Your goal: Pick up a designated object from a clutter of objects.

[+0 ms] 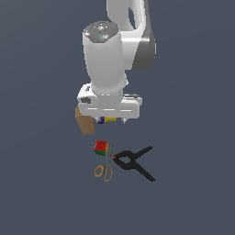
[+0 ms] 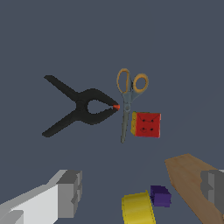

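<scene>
The gripper (image 2: 142,192) is hovering with fingers spread wide, grasping nothing. The puzzle cube (image 1: 101,148) is sitting just below centre in the exterior view, showing gridded red, green and yellow faces. Risk: the scissors (image 1: 107,164) are lying against the puzzle cube, so a descending finger is likely catching their blades; the tan box (image 1: 84,121) and yellow-purple cylinder (image 2: 142,205) are crowding the approach.

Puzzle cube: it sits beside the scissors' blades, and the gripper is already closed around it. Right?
Not quite. The puzzle cube does sit beside the scissors, but the gripper is open and away from it, over the yellow-purple cylinder. The wrist view shows this.
</scene>
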Robot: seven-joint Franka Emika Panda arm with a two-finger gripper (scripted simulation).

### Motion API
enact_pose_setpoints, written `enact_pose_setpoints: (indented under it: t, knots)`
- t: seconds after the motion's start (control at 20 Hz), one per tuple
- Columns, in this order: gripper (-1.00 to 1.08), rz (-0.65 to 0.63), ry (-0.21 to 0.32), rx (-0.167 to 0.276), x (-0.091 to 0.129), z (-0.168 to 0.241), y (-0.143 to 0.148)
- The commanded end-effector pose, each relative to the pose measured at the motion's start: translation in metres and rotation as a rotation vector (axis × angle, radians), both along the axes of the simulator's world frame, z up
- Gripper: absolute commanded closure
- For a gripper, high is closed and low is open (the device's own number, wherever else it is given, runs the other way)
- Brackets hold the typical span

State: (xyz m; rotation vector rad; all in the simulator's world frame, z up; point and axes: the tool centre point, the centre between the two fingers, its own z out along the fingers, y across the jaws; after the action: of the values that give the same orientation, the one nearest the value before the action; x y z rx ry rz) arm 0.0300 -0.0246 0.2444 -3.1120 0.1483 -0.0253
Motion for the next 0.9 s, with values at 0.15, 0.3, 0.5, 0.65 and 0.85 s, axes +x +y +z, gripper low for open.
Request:
enact_pose_setpoints:
  t: [0.15, 0.3, 0.5, 0.65, 0.85]
  knots:
    - [-0.92, -0.035, 0.007, -0.007, 0.012, -0.061, -0.022]
    - [-0.92, -0.051, 0.011, -0.012, 0.015, -0.091, -0.033]
    - [-0.92, -0.069, 0.014, -0.017, 0.016, -0.123, -0.044]
    - [-0.92, -0.078, 0.016, -0.02, 0.016, -0.141, -0.051]
    - [-0.92, -0.086, 0.018, -0.023, 0.015, -0.156, -0.056]
